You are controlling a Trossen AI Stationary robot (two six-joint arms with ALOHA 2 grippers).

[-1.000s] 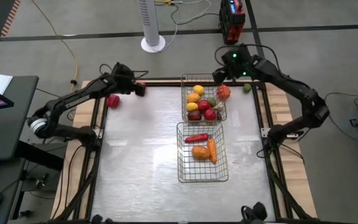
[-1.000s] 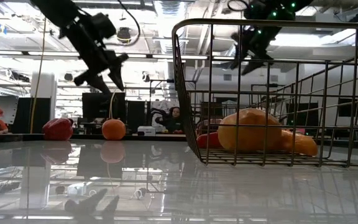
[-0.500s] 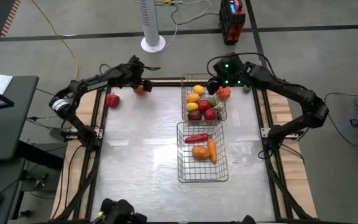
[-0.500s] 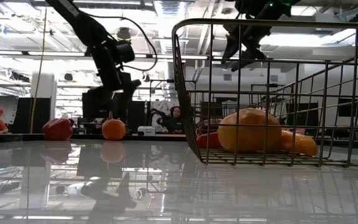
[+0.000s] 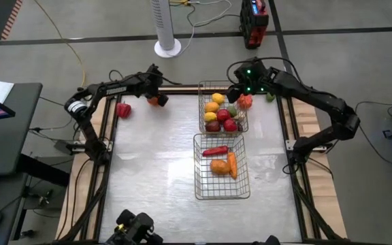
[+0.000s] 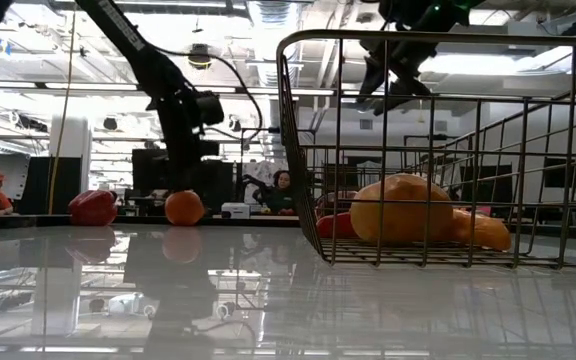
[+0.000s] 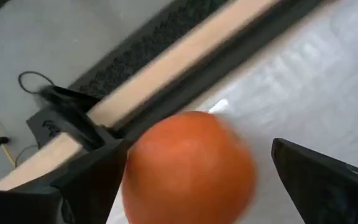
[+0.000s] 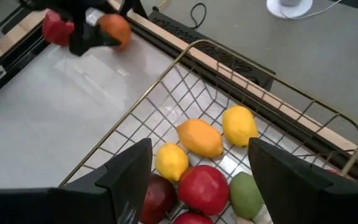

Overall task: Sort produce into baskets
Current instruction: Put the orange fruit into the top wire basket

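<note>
An orange (image 5: 158,101) lies on the table at the far left; it also shows in the low view (image 6: 183,207). My left gripper (image 5: 155,95) is down over it and open, one finger on each side of the orange (image 7: 188,165). A red pepper (image 5: 123,109) lies to its left. My right gripper (image 5: 240,90) is open and empty above the far basket (image 5: 201,109), which holds lemons, red apples and a lime (image 8: 246,194). The near basket (image 5: 196,167) holds a red pepper, a carrot and an orange vegetable. My left gripper comes at the orange from above, slanting down, with its fingers on either side. One finger (image 7: 89,180) stands right against the orange's side (image 7: 132,174); I cannot tell whether it touches. The other finger (image 7: 316,180) is apart from it. The orange rests on the table.
A green lime (image 5: 270,96) lies on the table's far right frame. A reddish fruit (image 5: 244,101) sits at the far basket's right rim. The table's wooden far edge (image 7: 166,68) runs just behind the orange. People sit in the room beyond the table.
My left gripper has gone down and a little toward the table's right, from above the table onto the orange, staying open. My right gripper has moved from beyond the far edge toward the near side, over the far basket's right corner.
</note>
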